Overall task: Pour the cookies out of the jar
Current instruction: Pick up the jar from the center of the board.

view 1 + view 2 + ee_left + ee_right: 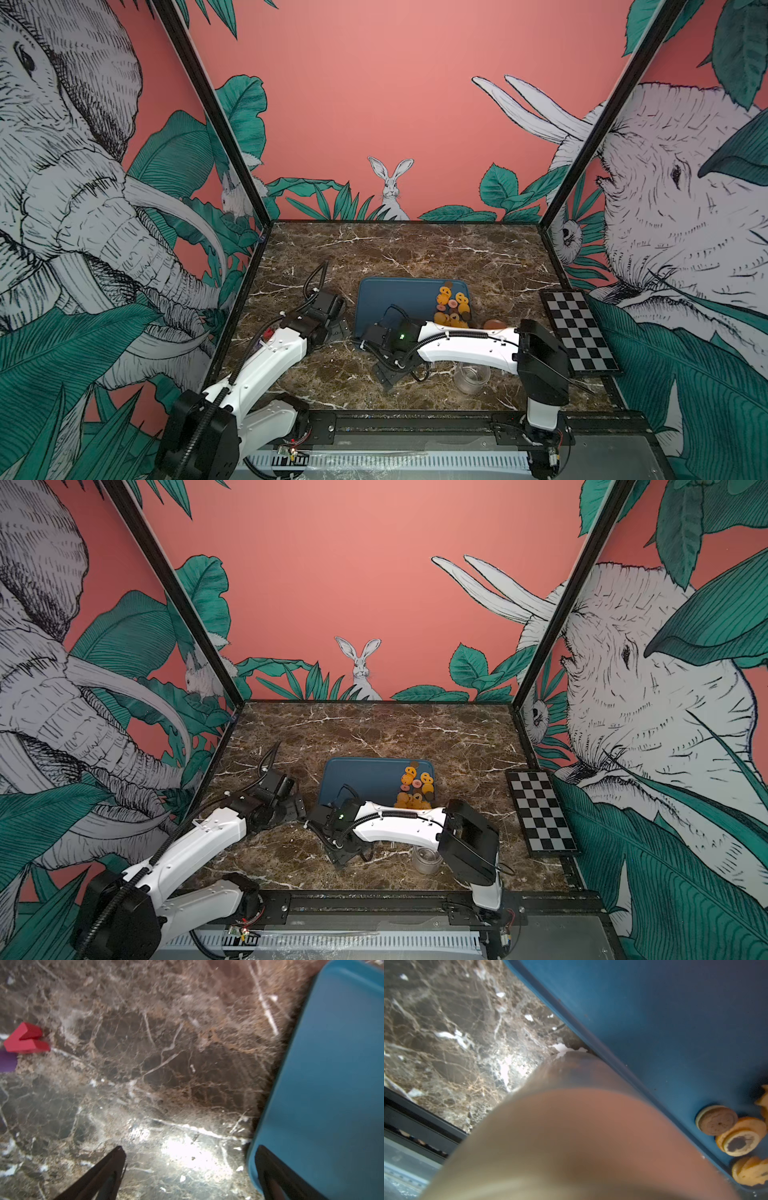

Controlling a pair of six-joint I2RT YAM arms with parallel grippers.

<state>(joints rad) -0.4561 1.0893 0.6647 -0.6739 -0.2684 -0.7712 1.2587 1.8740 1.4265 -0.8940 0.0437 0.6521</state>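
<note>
The cookies (pixel 451 305), mostly orange with a few dark and pink ones, lie heaped on the right side of a blue tray (pixel 395 299) in both top views. A clear glass jar (pixel 471 376) stands upright and empty on the marble near the front edge, under my right arm. My right gripper (pixel 388 379) hangs low at the tray's front left corner, apart from the jar. In the right wrist view a blurred tan-brown rounded shape hides its jaws, beside cookies (pixel 735 1136). My left gripper (pixel 190 1151) is open and holds nothing. One of its fingers (pixel 270 1167) overlaps the tray's corner (pixel 332 1064).
A round brown thing (pixel 494 323) lies just behind my right forearm. A checkerboard plate (pixel 579 332) sits at the right edge. A red block (pixel 27 1039) and a purple one (pixel 7 1061) lie on the marble by my left arm. Printed walls enclose three sides.
</note>
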